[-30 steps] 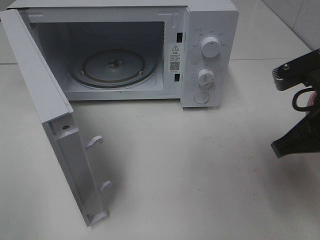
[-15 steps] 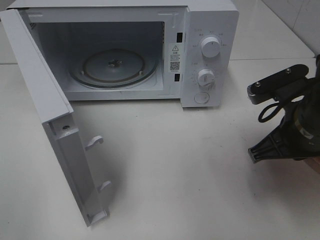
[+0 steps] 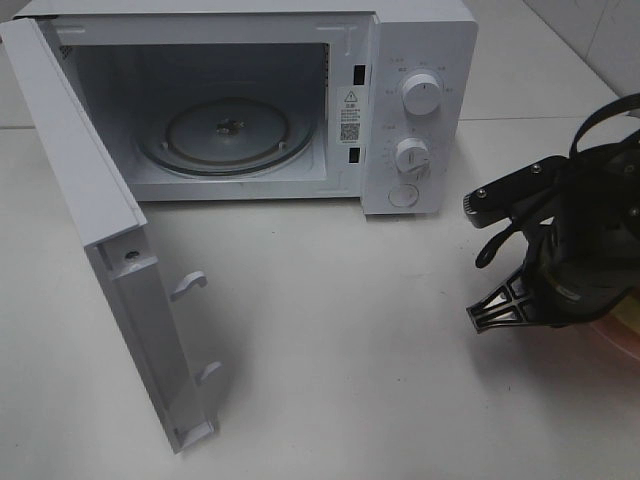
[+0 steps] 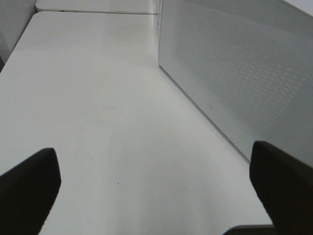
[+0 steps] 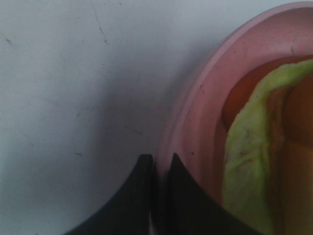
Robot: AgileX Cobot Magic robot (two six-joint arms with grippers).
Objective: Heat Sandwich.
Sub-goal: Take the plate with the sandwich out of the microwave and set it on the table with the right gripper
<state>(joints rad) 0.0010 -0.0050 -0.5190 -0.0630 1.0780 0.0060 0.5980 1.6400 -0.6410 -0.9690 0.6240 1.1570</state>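
The sandwich [image 5: 254,147] lies on a round pink plate [image 5: 205,98]; its pale green filling and tan bread show in the right wrist view. My right gripper [image 5: 157,161] is shut on the plate's rim. In the high view the right arm [image 3: 565,250] is at the right side of the table and hides the sandwich; only a pink edge of the plate [image 3: 622,338] shows beneath it. My left gripper [image 4: 156,196] is open and empty, low over the table beside the outer face of the microwave door [image 4: 244,83].
The white microwave [image 3: 420,60] stands at the back with its door [image 3: 90,190] swung wide open to the left. Its glass turntable [image 3: 228,135] is bare. Two knobs [image 3: 418,95] are on its right panel. White table [image 3: 330,330] lies between arm and door.
My right arm has moved left, further into the high view, and the pink edge of the plate now shows under it. The microwave and its door have not moved.
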